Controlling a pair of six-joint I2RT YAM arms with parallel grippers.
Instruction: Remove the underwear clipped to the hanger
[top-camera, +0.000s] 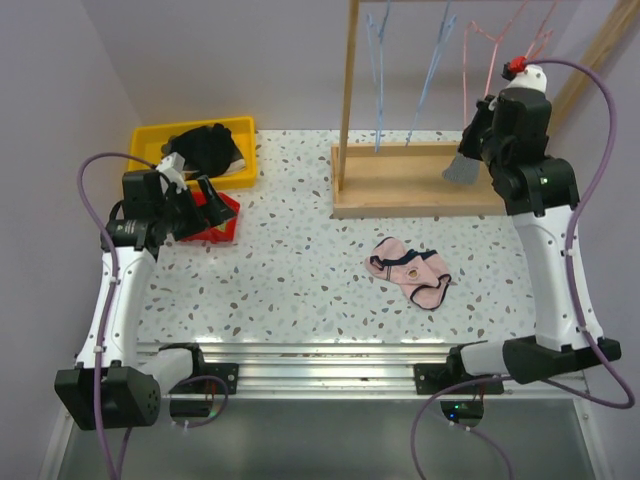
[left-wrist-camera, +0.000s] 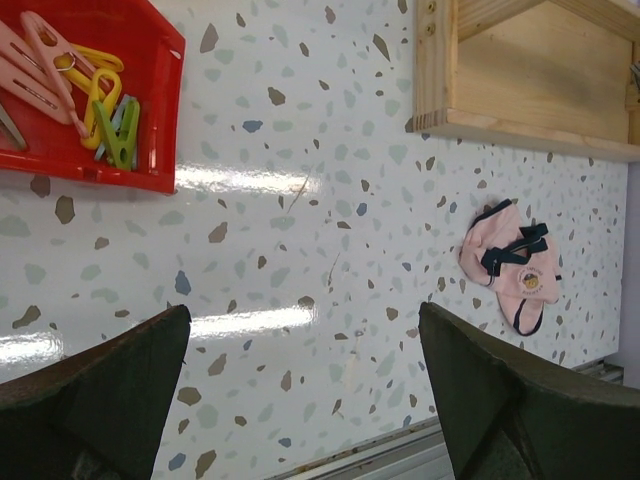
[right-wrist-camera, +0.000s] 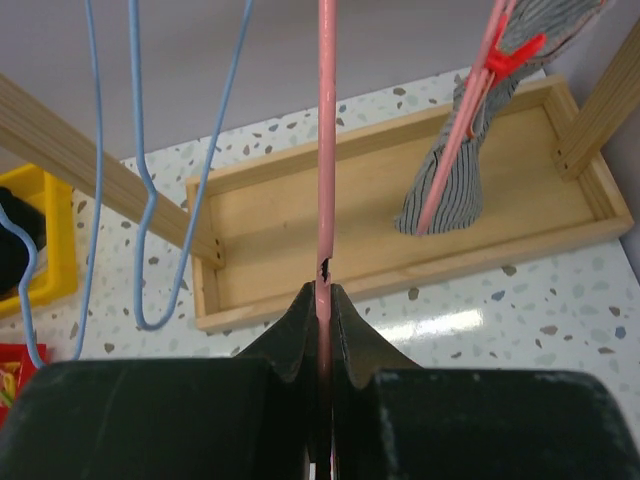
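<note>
The pink briefs (top-camera: 408, 268) lie loose on the speckled table (top-camera: 300, 270) in the top view, in front of the wooden rack (top-camera: 400, 190). The grey striped briefs (top-camera: 463, 168) hang over the rack's base at its right end. The right arm (top-camera: 555, 270) reaches up to the pink hanger (top-camera: 487, 45) there, and we can't make out its jaws from this angle. Two blue hangers (top-camera: 380, 90) hang further left on the rack. The left arm (top-camera: 125, 280) sits over the red tray (top-camera: 222, 225), next to the yellow bin (top-camera: 240, 150) holding the black clothing heap (top-camera: 205, 148).

Left wrist view: the left gripper (left-wrist-camera: 300, 400) is spread wide with nothing between its fingers (left-wrist-camera: 100, 390), hovering above bare table. The red tray with clothespins (left-wrist-camera: 95, 95) is at upper left. The pink briefs are off to the right, below the rack's corner and well apart from the fingers.

Right wrist view: the right gripper (right-wrist-camera: 322, 310) is clamped tight on a thin bar of the pink hanger, which runs straight up out of the jaws. The grey striped briefs are up and to the right, pinned to a slanted pink bar by a red clip (right-wrist-camera: 512, 55) (so not off yet). They dangle above the rack's base, apart from the gripper.
</note>
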